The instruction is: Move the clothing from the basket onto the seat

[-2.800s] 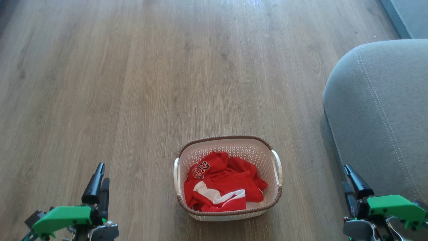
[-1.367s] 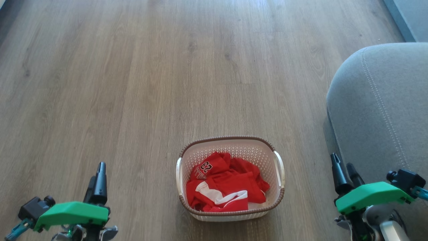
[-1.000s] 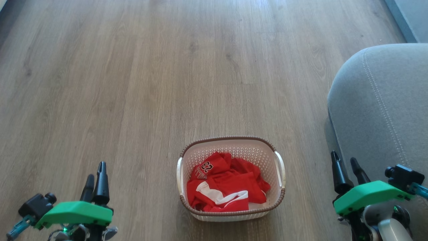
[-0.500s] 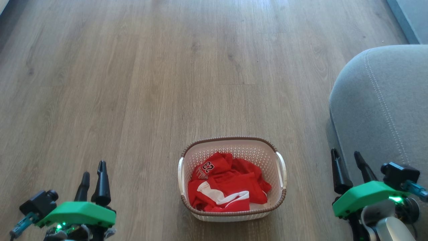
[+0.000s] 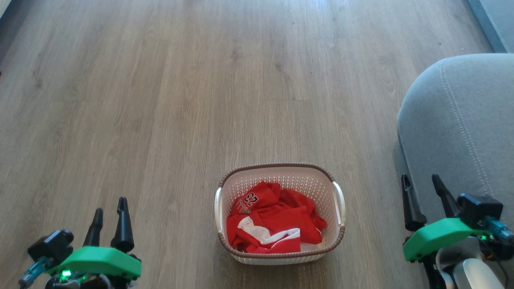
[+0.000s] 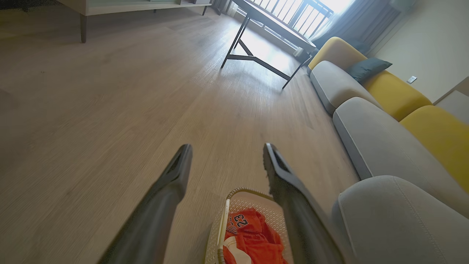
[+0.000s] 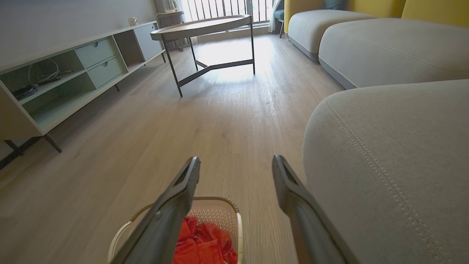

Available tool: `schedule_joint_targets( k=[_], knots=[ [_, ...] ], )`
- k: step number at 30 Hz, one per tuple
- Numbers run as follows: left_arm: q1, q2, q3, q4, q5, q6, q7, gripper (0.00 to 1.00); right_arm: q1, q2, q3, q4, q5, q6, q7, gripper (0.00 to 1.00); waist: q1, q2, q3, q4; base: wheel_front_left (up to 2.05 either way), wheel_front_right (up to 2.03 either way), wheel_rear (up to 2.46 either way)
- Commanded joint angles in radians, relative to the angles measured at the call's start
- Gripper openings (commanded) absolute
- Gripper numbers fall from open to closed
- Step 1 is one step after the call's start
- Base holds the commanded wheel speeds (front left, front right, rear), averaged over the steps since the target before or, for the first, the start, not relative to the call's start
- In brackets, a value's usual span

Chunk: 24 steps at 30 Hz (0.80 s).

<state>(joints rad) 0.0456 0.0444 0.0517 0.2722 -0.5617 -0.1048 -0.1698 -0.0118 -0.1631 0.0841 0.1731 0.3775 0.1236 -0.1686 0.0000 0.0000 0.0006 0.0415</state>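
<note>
Red clothing [image 5: 273, 224] with white trim and a "23" print lies bunched in the cream basket [image 5: 336, 196] on the wood floor, low in the middle of the head view. The grey seat [image 5: 461, 120] rises at the right. My left gripper [image 5: 109, 204] stands open at the lower left, well left of the basket. At the lower right my right gripper [image 5: 421, 181] is open beside the seat's edge, nothing between its fingers. The left wrist view shows the clothing [image 6: 253, 238], basket [image 6: 222, 227] and seat [image 6: 395, 220]. In the right wrist view the clothing [image 7: 205, 245] sits in the basket [image 7: 220, 205] beside the seat [image 7: 384, 154].
A dark-legged round table [image 7: 205, 27] stands farther down the room, with a low pale shelf unit [image 7: 62, 73] along the left wall. More grey and yellow sofa sections [image 6: 366, 95] run behind the seat. Open wood floor [image 5: 160, 100] spreads ahead and left of the basket.
The head camera has drifted slightly. Both grippers have turned about their wrists, so each pair of fingers now shows more spread apart. Basket and clothing lie as before.
</note>
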Motion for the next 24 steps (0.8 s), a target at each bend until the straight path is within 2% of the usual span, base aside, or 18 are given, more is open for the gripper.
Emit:
schedule_joint_targets(
  k=[1,24],
  knots=[
    [-0.024,0.005,0.037,-0.038,0.038,0.002,-0.017,1.00,-0.016,-0.024,0.011,-0.039,-0.035,0.006,-0.019,1.00,0.0000,0.0000,0.001,0.001,0.00,0.00,0.00],
    [-0.006,0.006,0.066,-0.030,0.301,0.003,-0.082,1.00,-0.001,-0.042,-0.020,-0.040,-0.275,0.007,-0.083,1.00,0.0000,0.0000,0.008,0.007,0.00,0.00,0.00]
  ],
)
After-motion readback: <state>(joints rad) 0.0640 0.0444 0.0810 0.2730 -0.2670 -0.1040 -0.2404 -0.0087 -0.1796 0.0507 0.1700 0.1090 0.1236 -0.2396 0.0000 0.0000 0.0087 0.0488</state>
